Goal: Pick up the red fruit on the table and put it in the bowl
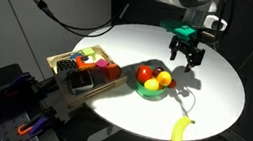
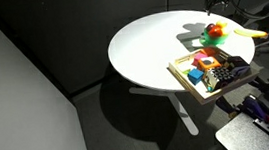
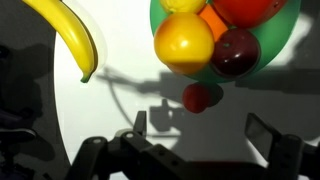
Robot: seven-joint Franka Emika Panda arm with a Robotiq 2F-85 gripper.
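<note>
Green and round, the bowl (image 3: 278, 40) is heaped with fruit. In the wrist view we make out a yellow-orange one (image 3: 183, 40), a dark red one (image 3: 236, 52), a brighter red one (image 3: 245, 8) and a wedge of orange between them. The red fruit (image 3: 200, 97) is not among them: it sits on the white table (image 3: 90, 105) just outside the bowl's rim, small and round, though we cannot tell whether it touches the bowl. A banana (image 3: 62, 32) lies on the tabletop apart from the bowl. In an exterior view we also see a square wooden tray (image 1: 72, 53) at the table's edge, packed with small coloured items too small to name. The gripper (image 3: 200, 128) hangs above the table by the bowl — its two fingers (image 3: 140, 124) spread wide, with nothing between them.
</note>
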